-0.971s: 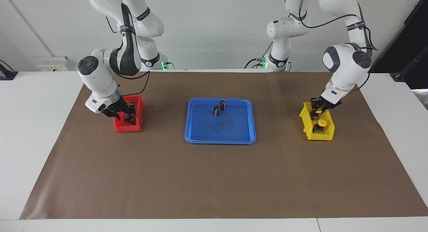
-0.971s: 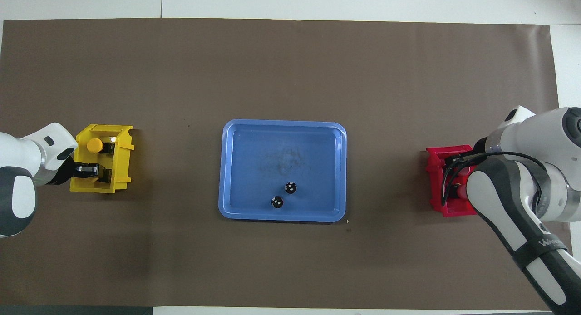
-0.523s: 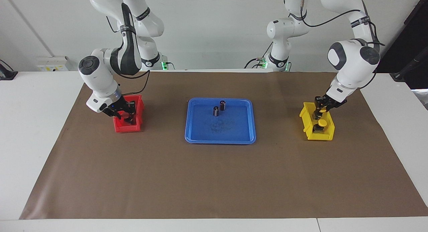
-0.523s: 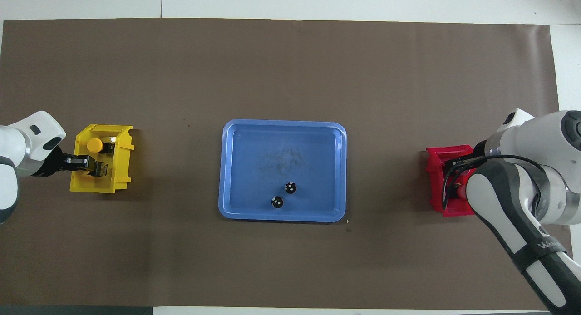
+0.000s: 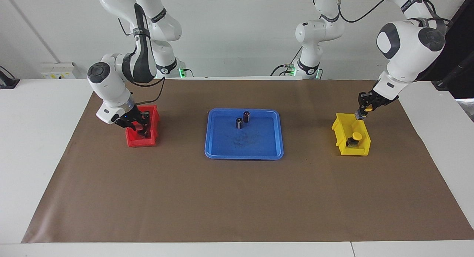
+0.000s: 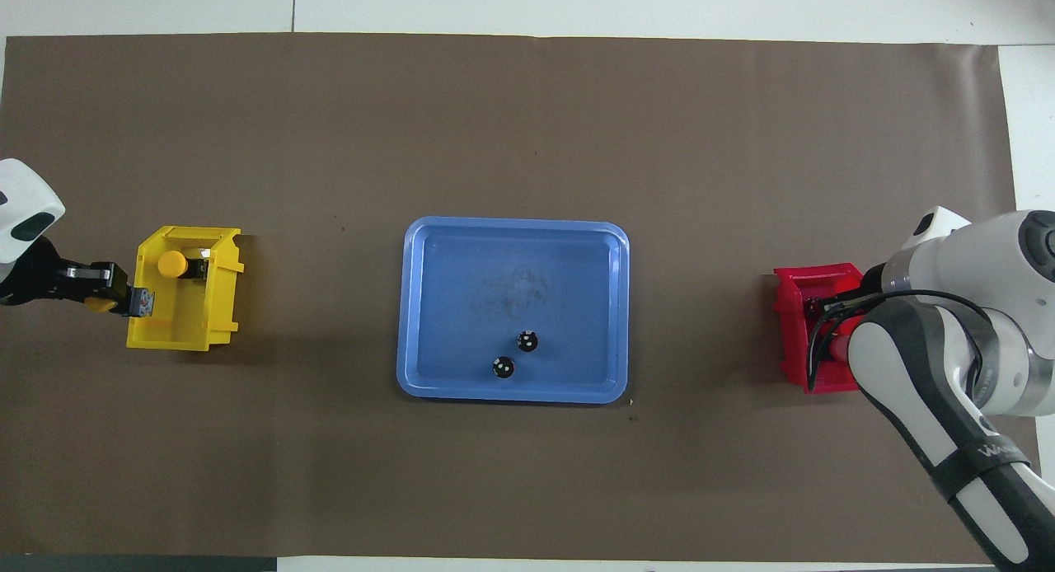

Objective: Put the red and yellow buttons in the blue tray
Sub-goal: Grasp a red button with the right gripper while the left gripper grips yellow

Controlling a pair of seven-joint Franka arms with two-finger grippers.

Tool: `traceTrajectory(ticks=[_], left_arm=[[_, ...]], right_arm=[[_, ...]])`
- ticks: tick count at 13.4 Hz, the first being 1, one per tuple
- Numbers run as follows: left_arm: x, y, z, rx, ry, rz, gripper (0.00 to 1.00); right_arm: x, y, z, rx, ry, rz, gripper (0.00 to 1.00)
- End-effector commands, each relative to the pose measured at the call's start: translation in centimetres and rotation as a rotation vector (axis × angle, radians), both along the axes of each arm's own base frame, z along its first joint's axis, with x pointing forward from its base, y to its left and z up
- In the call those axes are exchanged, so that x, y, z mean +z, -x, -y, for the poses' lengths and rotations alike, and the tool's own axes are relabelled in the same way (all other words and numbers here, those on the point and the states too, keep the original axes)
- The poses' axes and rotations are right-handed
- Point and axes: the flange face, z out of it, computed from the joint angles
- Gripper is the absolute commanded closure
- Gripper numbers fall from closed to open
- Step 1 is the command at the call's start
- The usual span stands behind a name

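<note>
- Over the yellow bin (image 5: pixel 351 135), the left hand (image 5: pixel 363 112) is clamped on a yellow button (image 5: pixel 368 109); another yellow button (image 5: pixel 356 137) sits inside.
- Right hand (image 5: pixel 140 126) is down in the red bin (image 5: pixel 142 140); its grip cannot be told.
- Blue tray (image 5: pixel 243 149) holds two dark cylinders (image 5: pixel 243 120).

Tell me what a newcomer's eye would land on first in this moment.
First the blue tray at mid-table, holding only two dark cylinders. Then the left end effector, raised over the yellow bin with a yellow button in its grip, while a second yellow button sits in the bin. At the right arm's end, the right end effector is down inside the red bin.
</note>
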Motion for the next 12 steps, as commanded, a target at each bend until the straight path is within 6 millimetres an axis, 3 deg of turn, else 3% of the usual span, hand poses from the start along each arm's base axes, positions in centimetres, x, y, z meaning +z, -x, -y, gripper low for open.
traceTrajectory(ticks=[1, 5, 8, 10, 12], left_arm=[[0.3, -0.2, 0.8, 0.007, -0.027, -0.008, 0.98], [0.3, -0.2, 0.9, 0.013, -0.026, -0.005, 0.98], [0.3, -0.3, 1.3, 0.017, -0.018, 0.004, 0.98], [0.4, -0.4, 3.0, 0.043, -0.022, 0.018, 0.98], [0.4, -0.4, 4.9, 0.066, -0.012, 0.022, 0.98]], right_arm=[[0.9, 0.3, 0.4, 0.011, -0.007, 0.01, 0.87], [5.0, -3.1, 0.4, 0.016, -0.019, -0.055, 0.87], [11.5, -6.4, -0.6, 0.009, -0.023, -0.103, 0.87], [15.9, -8.5, -5.1, -0.029, -0.012, -0.131, 0.87], [17.9, -9.5, -13.8, -0.114, 0.024, -0.12, 0.87]])
